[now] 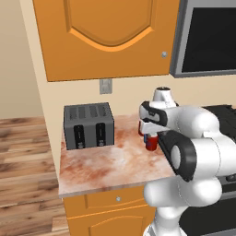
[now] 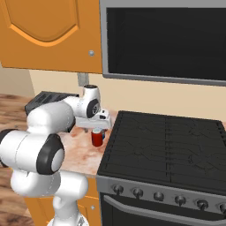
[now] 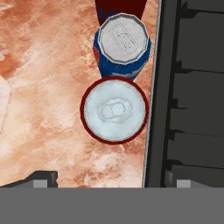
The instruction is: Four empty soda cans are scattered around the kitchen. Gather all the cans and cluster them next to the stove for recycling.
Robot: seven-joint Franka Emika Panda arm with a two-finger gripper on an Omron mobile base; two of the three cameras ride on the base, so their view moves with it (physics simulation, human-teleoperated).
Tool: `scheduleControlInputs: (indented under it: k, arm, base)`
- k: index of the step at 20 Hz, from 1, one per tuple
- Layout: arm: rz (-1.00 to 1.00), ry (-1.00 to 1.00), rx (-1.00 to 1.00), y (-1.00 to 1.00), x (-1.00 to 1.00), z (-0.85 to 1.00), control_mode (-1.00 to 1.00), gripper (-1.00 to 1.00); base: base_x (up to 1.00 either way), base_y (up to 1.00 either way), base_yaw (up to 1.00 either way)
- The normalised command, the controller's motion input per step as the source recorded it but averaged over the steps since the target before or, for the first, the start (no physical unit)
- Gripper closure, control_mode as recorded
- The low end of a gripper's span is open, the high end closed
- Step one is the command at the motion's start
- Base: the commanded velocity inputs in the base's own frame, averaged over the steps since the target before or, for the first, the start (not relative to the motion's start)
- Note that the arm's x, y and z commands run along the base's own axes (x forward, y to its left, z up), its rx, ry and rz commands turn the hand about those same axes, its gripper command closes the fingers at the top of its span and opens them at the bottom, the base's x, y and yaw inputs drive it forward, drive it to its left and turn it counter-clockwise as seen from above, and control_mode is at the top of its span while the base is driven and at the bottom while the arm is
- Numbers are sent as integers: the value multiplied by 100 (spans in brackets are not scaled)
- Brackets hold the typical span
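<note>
Two cans stand upright on the worktop [image 1: 101, 166] just beside the stove [image 2: 167, 145], and we look straight down on them in the hand view: a red can [image 3: 114, 110] with its silver top facing us, and a blue can [image 3: 122, 46] touching it on the far side. Beyond the blue one we see a dark red shape, cut off by the frame edge, which may be a third can, but we cannot tell. The stove's black cooktop edge runs down the right of that view, close to both cans without touching them. Our hand [image 3: 111, 183] hangs directly above the red can with its fingers [image 3: 41, 180] spread wide, one over the marbled worktop and the other over the cooktop, gripping nothing; the can stands free between and below them. In the right base view we see the red can under the hand, beside the middle of the cooktop's left edge, with a sliver of blue beside it. In the left base view the arm hides much of the cans; only a red side, a bit of blue and a sliver of red farther back show under the hand. Farther left on the worktop sits a grey toaster [image 1: 88, 125], well apart from the cans, and a black-fronted microwave [image 2: 165, 39] hangs above the stove.
</note>
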Motion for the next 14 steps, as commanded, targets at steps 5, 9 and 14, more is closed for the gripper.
scheduleControlInputs:
  k: [5,9,14]
  arm:
    - [0,0,0,0,-57,3,-100,-100]
    - [0,0,0,0,-66,19,-100,-100]
    - [0,0,0,0,-71,32,-100,-100]
  base:
    - [0,0,0]
    - [0,0,0]
    - [0,0,0]
